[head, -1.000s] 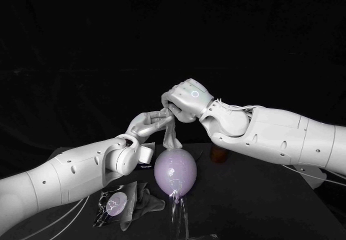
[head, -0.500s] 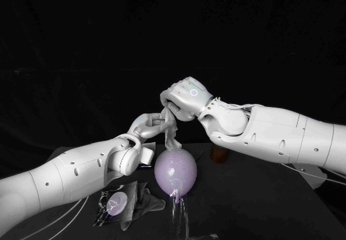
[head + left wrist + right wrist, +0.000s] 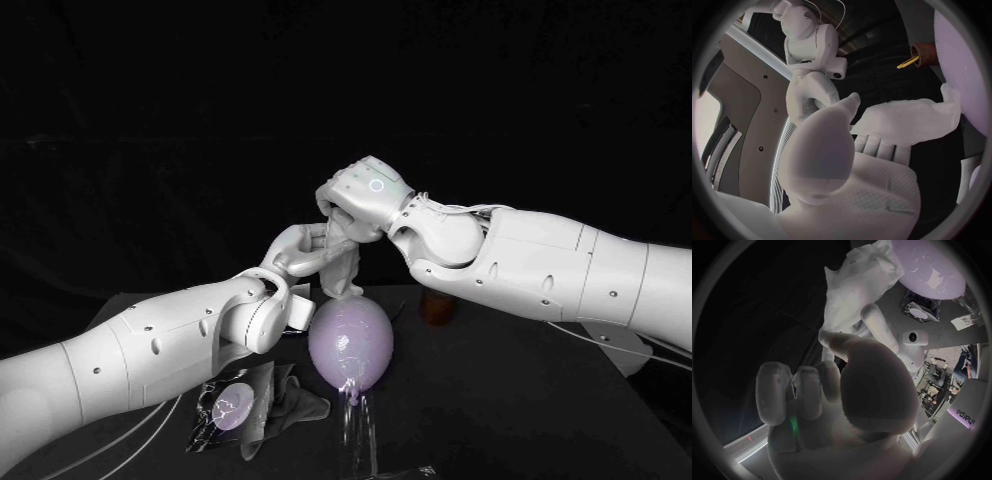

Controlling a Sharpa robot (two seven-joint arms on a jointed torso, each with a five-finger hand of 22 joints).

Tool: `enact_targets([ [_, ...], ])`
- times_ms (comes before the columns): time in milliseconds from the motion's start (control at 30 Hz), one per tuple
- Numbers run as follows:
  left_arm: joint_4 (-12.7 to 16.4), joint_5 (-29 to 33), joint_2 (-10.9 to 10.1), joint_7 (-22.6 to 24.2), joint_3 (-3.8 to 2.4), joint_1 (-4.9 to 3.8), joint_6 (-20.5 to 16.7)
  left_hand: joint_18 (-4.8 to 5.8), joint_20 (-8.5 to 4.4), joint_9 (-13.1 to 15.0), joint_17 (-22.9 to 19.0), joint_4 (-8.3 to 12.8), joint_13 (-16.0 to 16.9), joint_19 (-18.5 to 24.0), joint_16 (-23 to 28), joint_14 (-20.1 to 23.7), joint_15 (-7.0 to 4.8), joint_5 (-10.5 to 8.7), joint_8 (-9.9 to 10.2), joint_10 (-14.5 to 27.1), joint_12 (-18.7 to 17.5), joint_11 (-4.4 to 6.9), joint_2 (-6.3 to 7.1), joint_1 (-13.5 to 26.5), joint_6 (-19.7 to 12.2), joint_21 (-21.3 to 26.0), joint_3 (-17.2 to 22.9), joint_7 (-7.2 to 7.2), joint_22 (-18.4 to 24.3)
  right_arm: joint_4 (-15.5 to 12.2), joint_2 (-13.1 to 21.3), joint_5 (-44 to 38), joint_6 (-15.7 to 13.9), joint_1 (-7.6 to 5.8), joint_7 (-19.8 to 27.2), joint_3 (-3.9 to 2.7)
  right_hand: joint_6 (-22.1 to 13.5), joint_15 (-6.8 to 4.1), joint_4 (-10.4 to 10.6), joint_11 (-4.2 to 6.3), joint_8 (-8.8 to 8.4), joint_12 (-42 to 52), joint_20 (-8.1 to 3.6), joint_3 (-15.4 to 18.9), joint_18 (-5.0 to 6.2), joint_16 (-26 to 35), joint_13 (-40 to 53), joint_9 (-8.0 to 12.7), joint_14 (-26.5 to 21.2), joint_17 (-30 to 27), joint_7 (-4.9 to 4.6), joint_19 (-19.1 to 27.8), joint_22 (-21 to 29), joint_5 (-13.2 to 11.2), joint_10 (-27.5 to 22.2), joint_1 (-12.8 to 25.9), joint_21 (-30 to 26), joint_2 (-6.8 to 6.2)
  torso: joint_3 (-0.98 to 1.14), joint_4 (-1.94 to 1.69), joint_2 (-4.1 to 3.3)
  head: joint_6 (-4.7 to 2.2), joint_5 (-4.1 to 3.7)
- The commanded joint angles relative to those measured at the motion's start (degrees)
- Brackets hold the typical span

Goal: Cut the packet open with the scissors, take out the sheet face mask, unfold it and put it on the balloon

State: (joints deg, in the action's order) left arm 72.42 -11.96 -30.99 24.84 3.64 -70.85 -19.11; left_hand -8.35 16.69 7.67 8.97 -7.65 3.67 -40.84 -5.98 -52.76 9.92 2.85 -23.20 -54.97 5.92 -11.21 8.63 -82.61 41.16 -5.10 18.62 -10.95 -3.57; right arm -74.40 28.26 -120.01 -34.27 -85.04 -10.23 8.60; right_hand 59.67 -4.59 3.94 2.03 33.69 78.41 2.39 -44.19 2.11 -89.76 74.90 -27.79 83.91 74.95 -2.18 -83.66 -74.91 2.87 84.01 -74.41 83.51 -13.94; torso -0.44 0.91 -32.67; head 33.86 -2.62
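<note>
Black table (image 3: 548, 400) and black backdrop surround the scene. Above the table hangs the sheet mask (image 3: 342, 264), a pale, damp-looking, bunched fold, not yet spread open. Its lower end sits just above the top of the lilac balloon (image 3: 351, 345), which stands upright on a clear stem near the table's middle. In the left wrist view the mask (image 3: 907, 120) lies crumpled across the fingers, beside the balloon (image 3: 961, 65).

Raised highest, the right hand (image 3: 364, 198) has its fingers curled tight on the mask's upper end, knuckles turned upward. The right wrist view shows this hand (image 3: 848, 390) with the mask (image 3: 857, 285) trailing from it towards the balloon (image 3: 932, 265). Lower and just beside it, the left hand (image 3: 299, 250) holds its thumb and fingers part open around the mask's side. Both forearms slope up from the table's sides and meet over the balloon.

The cut packet (image 3: 235, 408) lies flat on the table near the left arm, and a small brown object (image 3: 437, 307) stands behind the balloon.

Compared with 1 second ago, the mask hangs as a wider fold rather than a thin twisted strand, and the right hand has shifted slightly lower and towards the left hand. Balloon and packet have not moved.
</note>
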Motion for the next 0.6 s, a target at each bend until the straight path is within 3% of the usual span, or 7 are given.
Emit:
enact_targets([
  [33, 0.43, 0.00, -0.04, 2.32, -0.11, -0.11, -0.57, -0.62, 0.01, -0.20, -0.02, 0.08, -0.10, 0.60, 0.05, -0.46, -0.04, -0.07, 0.54, 0.82, -0.57, -0.51, 0.77, -0.16, -1.13, 0.30, -0.45, -1.83, 0.07, 0.32, -0.33, -0.55, 2.60, -0.02, 0.56, 0.04, 0.06, 0.34, -0.30, -0.41, 0.05, 0.07, -0.08, 0.05, -0.50, -0.24, 8.81, -0.04, 6.09, 15.05, -0.24, -2.53, -12.94, -0.10, 3.48, 0.58, -0.38, 0.04, -0.06, 0.01, -0.02, 0.01, -0.08],
  [67, 0.48, 0.08, -0.09, 2.34, -0.11, -0.11, -0.67, -0.58, 0.01, -0.49, -0.05, 0.36, -0.06, 0.86, 0.14, -0.53, 0.05, -0.06, 1.28, 1.78, -1.14, -0.71, 0.69, -0.48, -2.56, 0.38, -0.56, -3.02, 0.08, 0.37, -0.41, -0.55, 2.63, -0.01, 0.57, 0.06, 0.06, 0.34, -0.30, -0.41, 0.05, 0.07, -0.08, 0.05, -0.50, -0.24, 8.81, -0.04, 6.09, 15.05, -0.24, -2.53, -12.94, -0.10, 3.48, 0.58, -0.38, 0.04, -0.05, 0.03, -0.02, 0.03, -0.09],
  [300, 0.25, 1.16, -0.34, 2.16, -0.11, -0.11, -1.01, -0.58, 0.00, -0.41, -0.09, 1.57, 0.00, 0.78, 0.22, -0.93, 0.34, -0.06, 0.93, 2.67, -1.47, -1.39, -0.61, -2.31, -4.15, 0.36, 0.54, -4.62, 0.04, 0.51, -0.55, -0.55, 2.41, 0.02, 0.36, 0.11, 0.06, 0.34, -0.30, -0.41, 0.05, 0.07, -0.08, 0.05, -0.50, -0.24, 8.81, -0.04, 6.09, 15.05, -0.24, -2.53, -12.94, -0.10, 3.48, 0.58, -0.38, 0.04, 0.03, -0.03, 0.07, 0.04, -0.06],
  [400, 0.18, 1.44, -0.48, 2.03, -0.11, -0.11, -0.88, -0.66, -0.01, 0.27, -0.07, 2.35, 0.12, 0.08, 0.16, -1.36, 0.38, -0.04, -0.84, 2.42, -1.10, -1.63, -2.15, -3.71, -3.95, 0.22, 2.21, -5.18, -0.04, 0.54, -0.57, -0.57, 2.10, 0.03, 0.23, 0.12, 0.05, 0.33, -0.34, -0.41, 0.05, -0.02, -0.08, 0.05, -0.49, -0.24, 8.76, -0.04, 6.09, 15.05, -0.23, -2.50, -12.92, -0.10, 3.47, 0.58, -0.44, 0.06, 0.06, -0.02, 0.04, 0.03, -0.02],
  [533, 0.13, 1.61, -0.60, 1.95, -0.11, -0.11, -0.39, -0.73, -0.02, 0.85, -0.12, 2.67, 0.11, -0.22, 0.25, -1.47, 0.33, -0.04, -2.41, 2.09, -0.81, -1.55, -3.21, -4.30, -3.31, 0.14, 3.82, -5.13, -0.06, 0.60, -0.56, 0.09, 0.98, 0.03, 0.43, 0.12, -0.27, 0.35, -0.39, -0.47, -0.13, -0.54, -0.06, 0.18, -0.29, -0.24, 8.50, 0.04, 6.09, 15.05, -0.32, -2.02, -12.66, -0.11, 3.33, 0.76, -1.28, -0.02, 0.08, 0.00, 0.06, -0.06, -0.02],
  [600, 0.11, 1.66, -0.61, 1.95, -0.11, -0.11, -0.02, -0.73, -0.02, 1.00, -0.14, 2.66, 0.11, -0.17, 0.29, -1.48, 0.30, -0.05, -2.82, 1.93, -0.71, -1.50, -3.49, -4.35, -3.03, 0.15, 4.26, -5.09, -0.06, 0.66, -0.57, 0.67, 0.60, 0.03, 0.78, 0.12, -2.42, 0.71, -0.43, -0.98, -1.75, -3.05, 0.05, 0.97, -0.12, -0.24, 7.22, 0.70, 6.09, 15.05, -0.94, -1.58, -12.43, -0.16, 2.60, 1.24, -2.02, -0.07, 0.09, 0.03, 0.05, -0.05, 0.06],
])
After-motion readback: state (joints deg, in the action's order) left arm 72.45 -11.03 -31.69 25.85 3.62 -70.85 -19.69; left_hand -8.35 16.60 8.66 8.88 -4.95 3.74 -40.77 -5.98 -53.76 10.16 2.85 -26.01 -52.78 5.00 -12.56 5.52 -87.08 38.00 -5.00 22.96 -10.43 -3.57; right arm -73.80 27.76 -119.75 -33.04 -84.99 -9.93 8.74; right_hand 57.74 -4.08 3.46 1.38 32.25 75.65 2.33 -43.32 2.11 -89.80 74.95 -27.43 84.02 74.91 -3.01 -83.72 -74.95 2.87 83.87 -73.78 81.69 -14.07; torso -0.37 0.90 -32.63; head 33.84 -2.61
